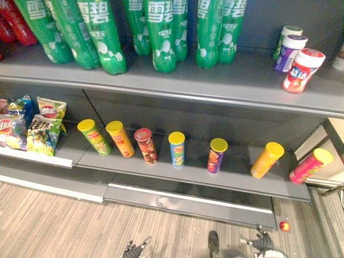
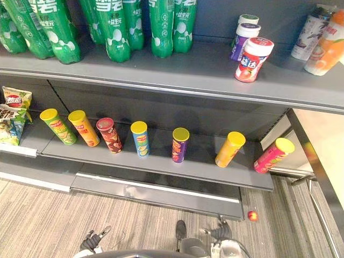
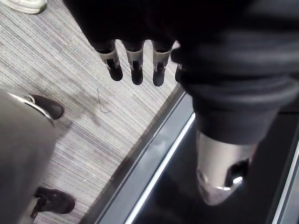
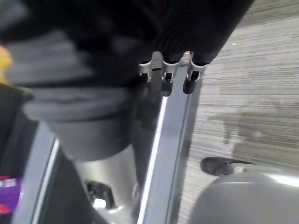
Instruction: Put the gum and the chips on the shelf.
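Three gum bottles stand at the right of the upper shelf (image 1: pixel 215 80): a red-and-white one (image 1: pixel 302 70) in front, a purple one (image 1: pixel 290 52) and a green one (image 1: pixel 287 35) behind it. Several chip cans with yellow lids stand tilted in a row on the lower shelf (image 1: pixel 242 181), from a green-yellow can (image 1: pixel 94 137) to a pink can (image 1: pixel 310 165). My left hand (image 1: pixel 134 250) and right hand (image 1: pixel 262 242) hang over the floor, in front of the shelves. Both are open and hold nothing, with relaxed left-hand fingers (image 3: pixel 135 67) and right-hand fingers (image 4: pixel 163 77).
Green soda bottles (image 1: pixel 161 32) fill the upper shelf's left and middle. Chip bags (image 1: pixel 43 129) lie at the lower left. Drink bottles (image 2: pixel 322 37) stand at the far right. A small red ball (image 1: pixel 284 226) lies on the floor by the shelf base. A person's white shoe (image 3: pixel 23 4) is nearby.
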Tool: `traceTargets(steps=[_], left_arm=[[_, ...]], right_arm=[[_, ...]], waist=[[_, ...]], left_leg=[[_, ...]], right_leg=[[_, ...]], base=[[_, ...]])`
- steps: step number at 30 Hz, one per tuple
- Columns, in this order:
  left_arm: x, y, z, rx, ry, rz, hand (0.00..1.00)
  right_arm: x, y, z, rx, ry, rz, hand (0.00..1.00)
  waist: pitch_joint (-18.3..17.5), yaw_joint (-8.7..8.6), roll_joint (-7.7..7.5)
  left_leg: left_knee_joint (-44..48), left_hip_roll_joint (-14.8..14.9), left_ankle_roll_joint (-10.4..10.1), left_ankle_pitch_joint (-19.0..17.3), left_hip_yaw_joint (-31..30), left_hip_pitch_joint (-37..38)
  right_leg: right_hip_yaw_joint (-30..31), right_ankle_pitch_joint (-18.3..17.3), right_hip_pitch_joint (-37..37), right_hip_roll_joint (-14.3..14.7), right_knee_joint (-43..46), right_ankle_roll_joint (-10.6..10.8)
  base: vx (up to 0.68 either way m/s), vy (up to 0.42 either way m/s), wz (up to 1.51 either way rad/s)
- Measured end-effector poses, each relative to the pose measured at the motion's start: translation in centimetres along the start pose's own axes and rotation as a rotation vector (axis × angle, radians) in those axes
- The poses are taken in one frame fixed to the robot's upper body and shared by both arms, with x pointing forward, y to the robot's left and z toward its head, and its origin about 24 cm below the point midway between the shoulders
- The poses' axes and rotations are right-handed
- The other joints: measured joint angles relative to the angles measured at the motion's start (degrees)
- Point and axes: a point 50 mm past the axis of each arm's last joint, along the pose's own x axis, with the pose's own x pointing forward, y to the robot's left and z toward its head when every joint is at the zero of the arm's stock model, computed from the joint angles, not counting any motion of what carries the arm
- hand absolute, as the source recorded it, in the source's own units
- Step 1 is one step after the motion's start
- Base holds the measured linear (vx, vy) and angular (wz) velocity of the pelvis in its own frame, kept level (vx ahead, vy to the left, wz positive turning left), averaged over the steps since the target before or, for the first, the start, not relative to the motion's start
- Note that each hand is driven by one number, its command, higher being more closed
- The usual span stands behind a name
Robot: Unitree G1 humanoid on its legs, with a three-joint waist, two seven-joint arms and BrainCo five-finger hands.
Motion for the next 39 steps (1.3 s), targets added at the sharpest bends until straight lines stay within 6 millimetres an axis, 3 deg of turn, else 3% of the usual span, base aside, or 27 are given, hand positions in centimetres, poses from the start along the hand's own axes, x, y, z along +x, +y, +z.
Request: traceTargets(steps=[4, 7, 9, 10, 11, 13, 14, 15, 16, 17, 18, 19, 20, 21, 23, 27, 29, 37, 39], left_arm=[[-0.1, -0.5, -0.3, -0.005, 0.011, -0.039, 0.0], [0.0, -0.9, -0.2, -0.006, 0.015, -0.062, 0.0], [-0.1, -0.9, -0.2, -0.016, 0.018, -0.068, 0.0], [-0.2, -0.9, -0.6, -0.017, 0.026, -0.075, 0.0], [-0.3, -0.9, -0.7, -0.037, 0.03, -0.076, 0.0], [-0.2, -0.8, -0.7, -0.038, 0.037, -0.086, 0.0], [-0.1, -0.3, -0.2, -0.051, 0.021, -0.087, 0.0], [0.0, -0.1, -0.1, -0.052, 0.027, -0.086, 0.0], [0.0, -0.4, -0.4, -0.053, 0.06, -0.095, 0.0], [0.0, -1.2, -0.7, -0.042, 0.076, -0.125, 0.0], [0.0, -1.3, -0.5, -0.034, 0.073, -0.132, 0.0], [0.2, -1.2, -0.2, -0.028, 0.078, -0.132, 0.0], [0.1, -0.7, -0.5, -0.036, 0.096, -0.12, 0.0], [0.1, -0.6, -0.5, -0.047, 0.099, -0.116, 0.0], [0.1, -0.4, -0.6, -0.079, 0.11, -0.11, 0.0], [0.0, -0.5, -1.0, -0.104, 0.124, -0.113, 0.0], [0.0, -0.5, -1.0, -0.111, 0.118, -0.118, 0.0], [0.0, 0.1, -1.4, -0.183, 0.132, -0.091, 0.0], [0.0, 0.4, -1.5, -0.187, 0.133, -0.076, 0.0]], right_arm=[[-0.8, -0.5, -2.3, 0.122, 0.091, -0.054, 0.0], [-1.8, -0.6, -4.0, 0.226, 0.138, -0.113, 0.0], [-2.3, -0.7, -4.6, 0.286, 0.138, -0.15, 0.0], [-2.3, -1.3, -4.4, 0.29, 0.118, -0.167, 0.0], [-2.3, -1.3, -4.4, 0.293, 0.116, -0.167, 0.0], [-2.8, -1.0, -5.2, 0.324, 0.132, -0.185, 0.0], [-3.0, -0.5, -5.6, 0.337, 0.147, -0.178, 0.0], [-2.8, -0.4, -5.4, 0.336, 0.145, -0.172, 0.0], [-2.5, -0.5, -4.9, 0.322, 0.124, -0.166, 0.0], [-1.9, -1.2, -3.8, 0.316, 0.096, -0.178, 0.0], [-1.8, -1.1, -3.8, 0.325, 0.105, -0.178, 0.0], [-2.3, -0.7, -4.9, 0.331, 0.147, -0.178, 0.0], [-2.5, -0.6, -5.5, 0.355, 0.175, -0.194, 0.0], [-2.6, -0.6, -5.7, 0.35, 0.181, -0.194, 0.0], [-2.2, -0.6, -5.1, 0.342, 0.166, -0.188, 0.0], [-2.2, -0.8, -5.1, 0.301, 0.173, -0.185, 0.0], [-2.1, -0.8, -5.0, 0.297, 0.169, -0.178, 0.0], [-1.7, -0.6, -4.5, 0.263, 0.167, -0.134, 0.0], [-1.6, -0.6, -4.4, 0.262, 0.178, -0.123, 0.0]], waist=[[-0.39, -0.17, 0.02], [0.11, -0.01, -0.84], [0.03, -0.12, -0.88], [-0.12, -0.14, 1.38], [-0.16, -0.2, 1.32], [-0.63, -0.14, 0.47], [-1.16, 0.11, -1.26], [-1.25, 0.17, -2.01], [-1.57, 0.59, -0.97], [-1.75, 0.06, 0.99], [-1.55, -0.4, -0.19], [-1.26, -0.36, -0.09], [-1.6, -0.18, -0.77], [-1.94, -0.11, -1.37], [-2.09, 0.06, -0.92], [-2.2, 0.13, -0.43], [-2.2, 0.17, -0.86], [-2.14, 0.32, -0.94], [-2.31, 0.18, -0.64]], left_leg=[[0.85, -0.13, 0.08, -0.81, 2.08, -0.15], [3.13, -0.12, 0.51, -1.35, 4.61, -0.17], [4.1, 0.8, 0.77, -1.29, 9.92, -0.14], [4.4, 3.05, 0.84, -1.25, 13.53, -0.22], [4.77, 4.6, 0.81, -1.24, 16.21, -0.19], [5.82, 5.9, 0.7, -1.22, 18.73, 0.11], [7.03, 4.89, 0.51, -1.37, 20.59, -0.09], [7.24, 5.07, 0.81, -1.31, 21.33, -0.29], [4.41, 4.08, 2.98, -0.92, 19.69, -1.59], [1.18, 4.78, 1.68, 1.22, 20.93, -2.13], [1.12, 4.13, 1.45, 1.64, 21.37, -2.21], [1.44, 3.76, 1.18, 1.94, 21.59, -2.07], [1.44, 3.46, 0.46, 2.39, 22.05, -1.76], [1.19, 3.47, -0.02, 2.94, 22.33, -1.87], [0.2, 3.98, -1.12, 4.3, 23.44, -2.84], [0.22, 6.26, -1.7, 5.75, 23.91, -3.23], [0.36, 6.19, -1.88, 5.89, 23.93, -3.39], [0.67, 5.22, -1.83, 6.38, 22.3, -5.21], [0.78, 4.79, -1.83, 6.44, 19.48, -5.35]], right_leg=[[1.24, -0.89, -2.35, 0.15, 3.34, -0.49], [0.76, -3.73, -4.47, -0.27, 7.51, -0.52], [-6.16, -7.83, -5.45, -2.27, 9.31, 2.65], [-10.48, -9.66, -7.42, -2.88, 14.32, 1.22], [-14.16, -12.58, -10.02, -4.66, 25.5, -2.92], [-18.03, -13.77, -9.65, -8.9, 36.05, -4.78], [-17.19, -12.2, -8.87, -9.59, 34.58, -3.52], [-17.37, -11.65, -9.12, -8.19, 32.95, -4.45], [-14.45, -8.29, -7.97, -5.18, 24.73, -4.18], [-12.58, -11.25, -8.78, -4.38, 25.55, -4.55], [-12.51, -14.56, -9.69, -6.13, 31.3, -4.11], [-12.66, -17.92, -8.14, -9.19, 35.3, -2.99], [-11.86, -18.47, -5.6, -9.92, 31.28, 0.24], [-11.81, -18.6, -4.92, -8.99, 29.0, 0.47], [-10.68, -17.81, -1.93, -5.86, 18.53, 1.13], [-9.48, -11.04, 2.99, -1.62, 5.37, -0.18], [-9.12, -8.12, 4.89, -1.09, -0.51, -0.15], [-10.18, -7.6, 3.52, -2.25, -0.59, 0.16], [-10.07, -7.56, 3.45, -2.43, -0.58, 0.23]], base=[[-0.04, 0.012, -0.25], [-0.05, 0.01, -0.32], [-0.06, 0.019, -0.56], [-0.03, 0.006, -0.82], [-0.02, 0.0, -0.8], [0.06, -0.044, -0.75], [0.05, -0.058, -1.03], [-0.05, -0.056, -1.43], [-0.19, -0.052, -1.47], [-0.18, -0.082, -1.23], [-0.11, -0.115, -0.66], [0.02, -0.167, -0.28], [0.02, -0.159, -0.27], [-0.01, -0.17, -0.48], [-0.06, -0.194, -0.51], [-0.09, -0.134, -0.25], [-0.16, -0.097, -0.14], [-0.06, -0.015, 0.05], [0.02, -0.007, -0.03]])
